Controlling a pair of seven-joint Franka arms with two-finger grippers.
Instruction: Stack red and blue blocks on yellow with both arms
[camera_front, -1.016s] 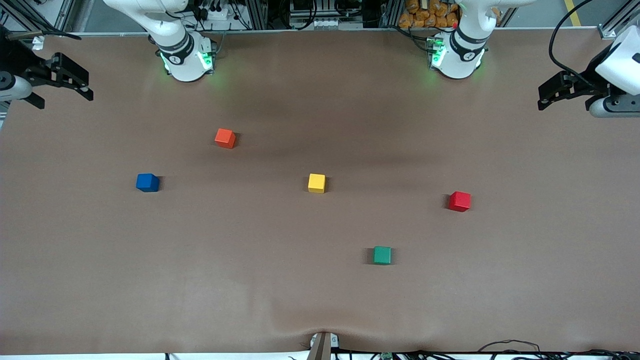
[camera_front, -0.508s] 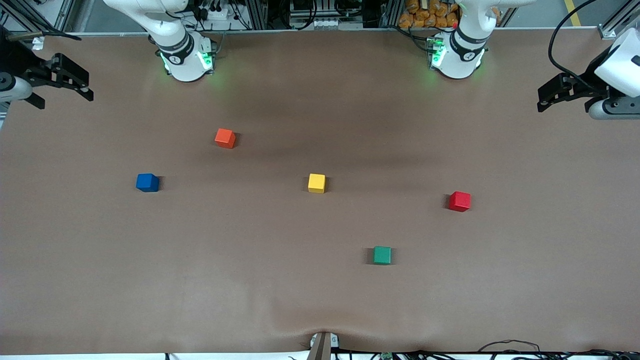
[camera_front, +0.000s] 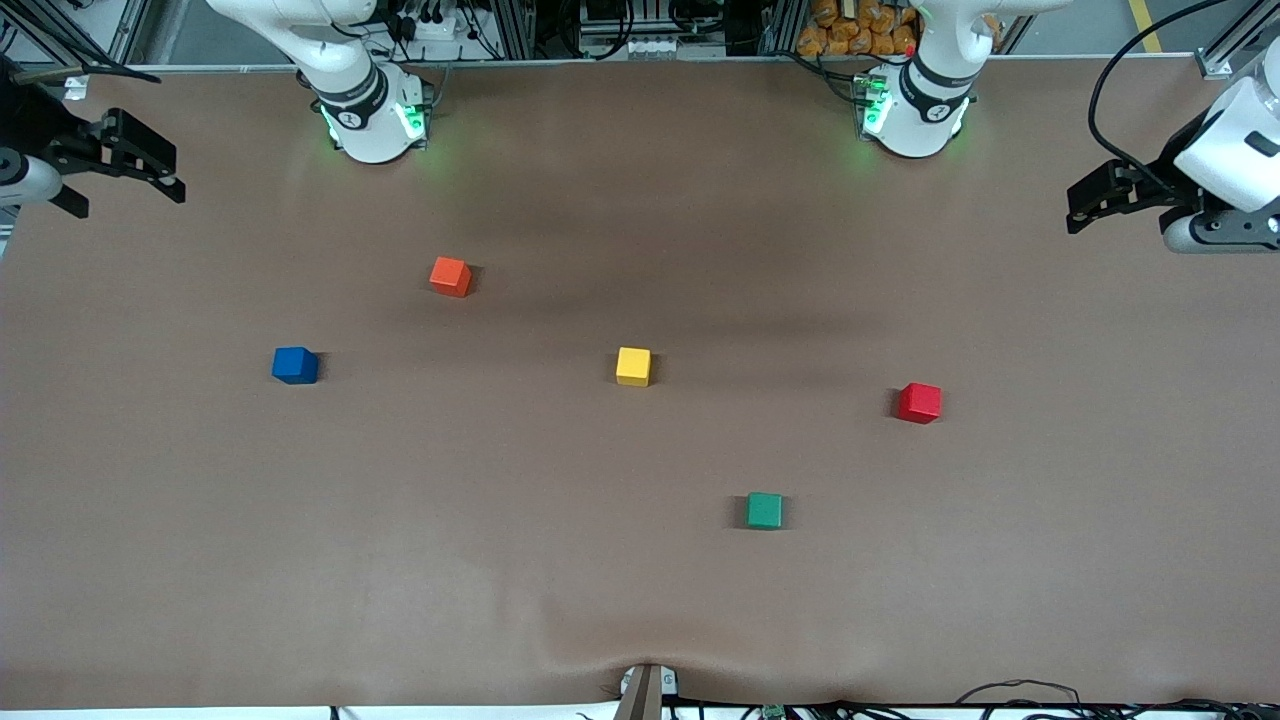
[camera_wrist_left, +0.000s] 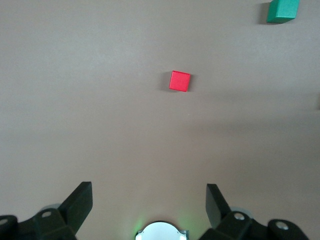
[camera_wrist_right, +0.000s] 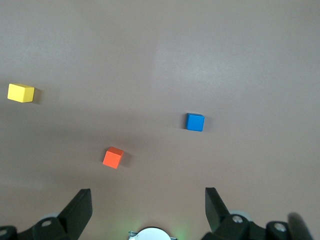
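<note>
The yellow cube (camera_front: 633, 366) sits mid-table, and also shows in the right wrist view (camera_wrist_right: 21, 93). The blue block (camera_front: 295, 365) (camera_wrist_right: 195, 122) lies toward the right arm's end. The red block (camera_front: 919, 402) (camera_wrist_left: 180, 81) lies toward the left arm's end. All three stand apart on the table. My right gripper (camera_front: 130, 198) (camera_wrist_right: 149, 200) hangs open and empty over its end of the table. My left gripper (camera_front: 1115, 222) (camera_wrist_left: 150, 200) is open and empty, high over the other end.
An orange-red cube (camera_front: 450, 276) (camera_wrist_right: 113, 157) lies nearer the right arm's base than the blue block does. A green cube (camera_front: 764, 510) (camera_wrist_left: 282, 11) sits nearer the front camera than the yellow cube. The brown table (camera_front: 640, 600) is wide around them.
My left gripper has shifted slightly in over the table's end. The right gripper has barely moved. No cube has moved.
</note>
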